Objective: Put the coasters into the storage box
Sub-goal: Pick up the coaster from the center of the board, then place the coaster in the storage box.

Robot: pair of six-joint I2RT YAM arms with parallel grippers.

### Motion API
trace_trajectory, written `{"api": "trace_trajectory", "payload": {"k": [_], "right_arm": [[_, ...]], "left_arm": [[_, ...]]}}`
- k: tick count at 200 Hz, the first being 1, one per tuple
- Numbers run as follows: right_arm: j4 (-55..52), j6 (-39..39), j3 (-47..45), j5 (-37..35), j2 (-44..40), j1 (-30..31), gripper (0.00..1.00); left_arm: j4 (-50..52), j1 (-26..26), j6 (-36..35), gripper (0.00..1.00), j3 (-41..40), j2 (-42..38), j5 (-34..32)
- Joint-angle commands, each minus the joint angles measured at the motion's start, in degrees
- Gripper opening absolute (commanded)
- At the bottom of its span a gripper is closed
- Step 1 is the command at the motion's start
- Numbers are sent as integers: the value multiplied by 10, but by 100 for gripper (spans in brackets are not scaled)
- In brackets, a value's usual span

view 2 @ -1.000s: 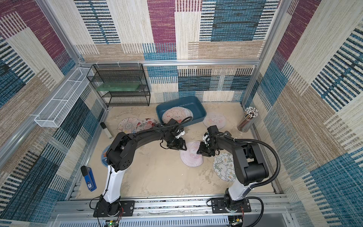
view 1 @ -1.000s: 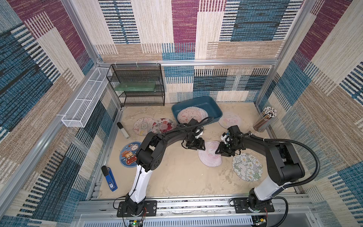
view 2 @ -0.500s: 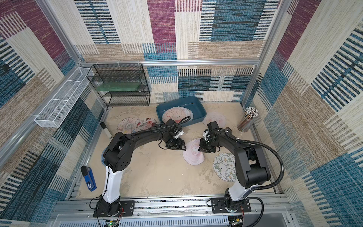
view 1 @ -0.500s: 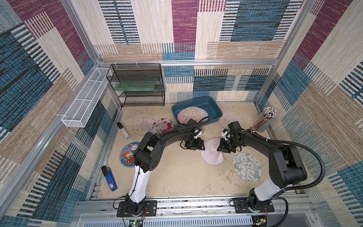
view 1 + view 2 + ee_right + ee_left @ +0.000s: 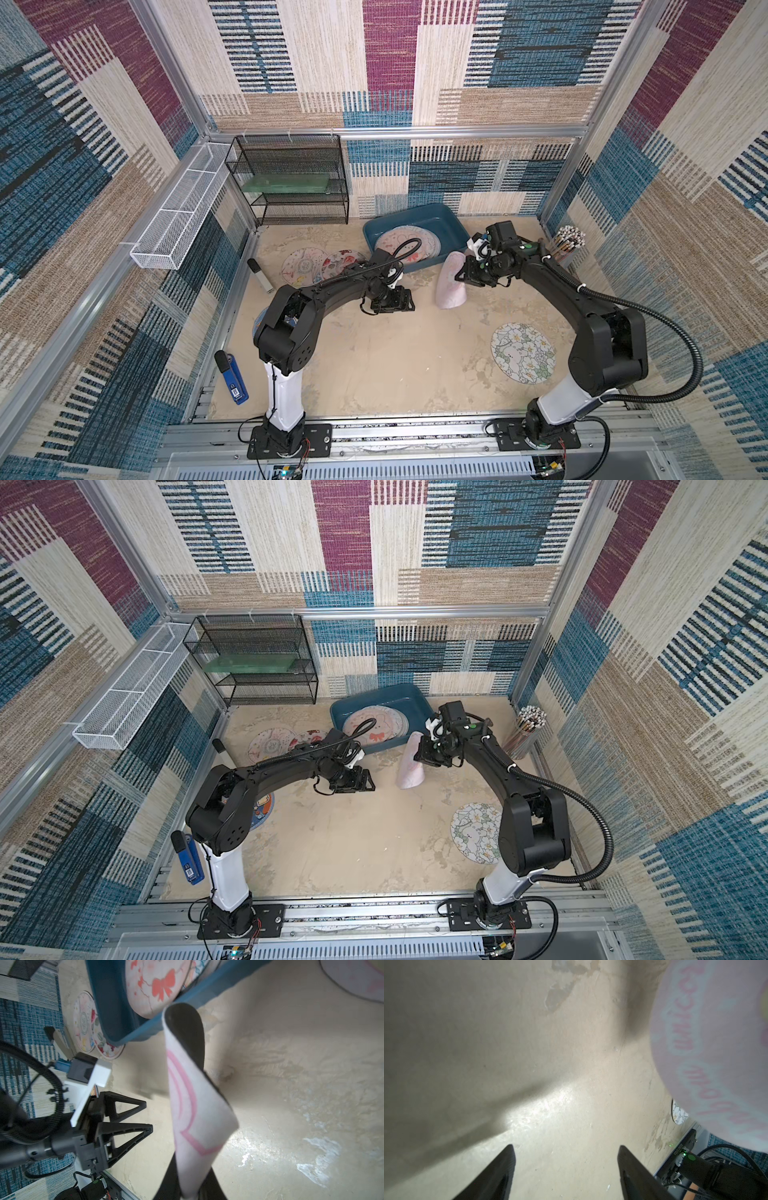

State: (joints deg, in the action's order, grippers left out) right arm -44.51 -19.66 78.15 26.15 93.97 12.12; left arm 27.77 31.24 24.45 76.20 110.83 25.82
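My right gripper [image 5: 461, 276] [image 5: 187, 1184] is shut on the edge of a pale pink coaster [image 5: 451, 282] [image 5: 193, 1095]. The coaster hangs on edge, curled, just off the front right corner of the teal storage box [image 5: 415, 206] [image 5: 108, 1012]. Several coasters [image 5: 405, 245] lie inside the box. My left gripper [image 5: 409, 300] [image 5: 566, 1151] is open and empty, low over the bare table left of the pink coaster [image 5: 716, 1043]. More coasters lie flat: two [image 5: 301, 266] left of the box, a flowered one [image 5: 523, 353] near the right arm, a dark blue one [image 5: 262, 808] partly hidden under the left arm.
A black wire rack [image 5: 291, 183] stands at the back left and a white mesh basket [image 5: 178, 208] hangs on the left wall. A cup of pencils [image 5: 565, 245] is at the right wall. A blue stapler [image 5: 232, 374] and a marker [image 5: 259, 274] lie at the left.
The right gripper closed on the pink coaster and lifted it from lying flat to hanging on edge near the box. The left gripper opened wider, its arm drawing back to the left.
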Motion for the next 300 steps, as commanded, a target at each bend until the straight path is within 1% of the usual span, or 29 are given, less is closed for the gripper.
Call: {"api": "trace_trajectory", "payload": {"k": [1, 54, 92, 127, 145, 168, 193, 215, 230, 241, 255, 281, 300], "right_arm": [[-1, -2, 51, 21, 18, 4, 16], [45, -16, 195, 48, 111, 27, 16], [99, -34, 303, 49, 214, 45, 16], [155, -64, 383, 69, 317, 53, 16], [184, -79, 406, 79, 364, 56, 16], [204, -88, 431, 72, 418, 56, 16], [178, -87, 477, 60, 479, 51, 17], [161, -87, 483, 40, 494, 45, 18], [162, -86, 475, 30, 489, 43, 22], [160, -87, 472, 26, 486, 41, 27], [154, -88, 472, 23, 486, 38, 36], [132, -86, 471, 9, 476, 37, 58], [114, -82, 468, -6, 462, 34, 71]], "left_arm": [[-31, -13, 16, 77, -21, -13, 9], [-36, -42, 12, 78, -54, -39, 17], [-33, -49, 9, 79, -71, -58, 15], [-28, -51, 6, 79, -86, -70, 14], [-26, -53, 5, 79, -94, -79, 9], [-25, -56, 5, 79, -103, -89, 5], [-19, -59, 3, 79, -107, -96, 1], [-18, -61, 2, 79, -111, -102, -4], [-18, -61, 2, 79, -112, -104, -5], [-18, -62, 3, 79, -112, -103, -5], [-20, -62, 3, 80, -112, -102, -5], [-21, -63, 4, 80, -109, -99, -4], [-22, -63, 5, 80, -108, -97, -4]]}}
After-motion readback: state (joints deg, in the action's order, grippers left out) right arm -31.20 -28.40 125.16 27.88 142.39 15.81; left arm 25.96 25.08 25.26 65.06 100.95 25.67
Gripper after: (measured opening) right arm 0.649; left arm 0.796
